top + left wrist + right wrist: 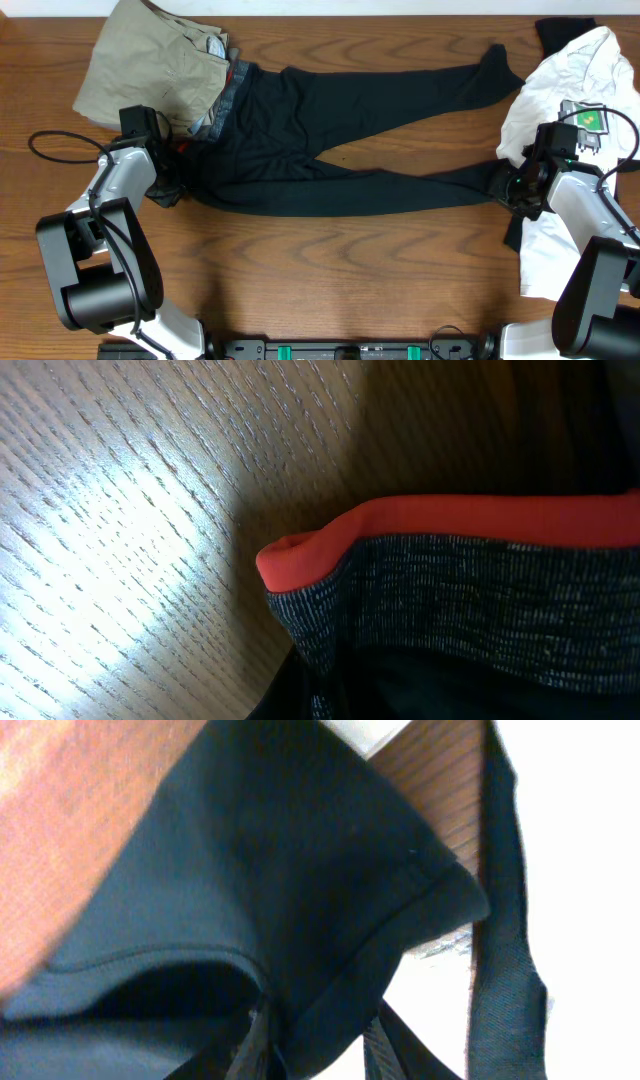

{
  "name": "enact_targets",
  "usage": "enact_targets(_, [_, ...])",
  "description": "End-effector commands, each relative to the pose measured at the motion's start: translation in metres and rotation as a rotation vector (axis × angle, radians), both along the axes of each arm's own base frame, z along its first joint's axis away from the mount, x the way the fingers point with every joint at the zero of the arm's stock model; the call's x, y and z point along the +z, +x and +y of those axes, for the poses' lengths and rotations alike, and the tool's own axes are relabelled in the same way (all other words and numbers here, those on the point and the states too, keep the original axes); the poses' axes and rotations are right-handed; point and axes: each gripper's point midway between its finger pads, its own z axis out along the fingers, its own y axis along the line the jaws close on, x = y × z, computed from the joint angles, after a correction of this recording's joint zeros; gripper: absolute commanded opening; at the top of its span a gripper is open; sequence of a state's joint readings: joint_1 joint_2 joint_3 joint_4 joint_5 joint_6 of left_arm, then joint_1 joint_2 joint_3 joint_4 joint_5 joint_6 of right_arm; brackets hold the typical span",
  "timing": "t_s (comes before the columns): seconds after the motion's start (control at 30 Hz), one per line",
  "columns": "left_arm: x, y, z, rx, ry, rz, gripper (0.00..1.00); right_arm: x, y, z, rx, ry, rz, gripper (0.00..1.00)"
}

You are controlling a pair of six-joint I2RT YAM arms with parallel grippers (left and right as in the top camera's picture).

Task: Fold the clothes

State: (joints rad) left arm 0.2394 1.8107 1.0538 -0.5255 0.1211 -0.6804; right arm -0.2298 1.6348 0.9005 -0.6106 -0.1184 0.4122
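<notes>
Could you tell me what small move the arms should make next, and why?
Probably pinch the near leg's hem firmly with the right gripper before lifting: the left gripper sits shut at the waistband of the black trousers, which lie spread flat.

Open table (330, 270) below black trousers (330, 130); khaki trousers (150, 70), white T-shirt (560, 90) block the ends.

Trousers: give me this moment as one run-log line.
trousers: spread out, unfolded | left gripper: shut on waistband corner | right gripper: at leg cuff, grip unclear
</notes>
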Motion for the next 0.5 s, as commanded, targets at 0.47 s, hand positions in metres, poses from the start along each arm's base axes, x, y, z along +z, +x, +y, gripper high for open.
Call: enact_targets(0.47, [-0.005,-0.006,-0.004,-0.004,-0.009,0.027,0.06,-0.019,-0.006,-0.019,-0.353,-0.028,0.006,0.01])
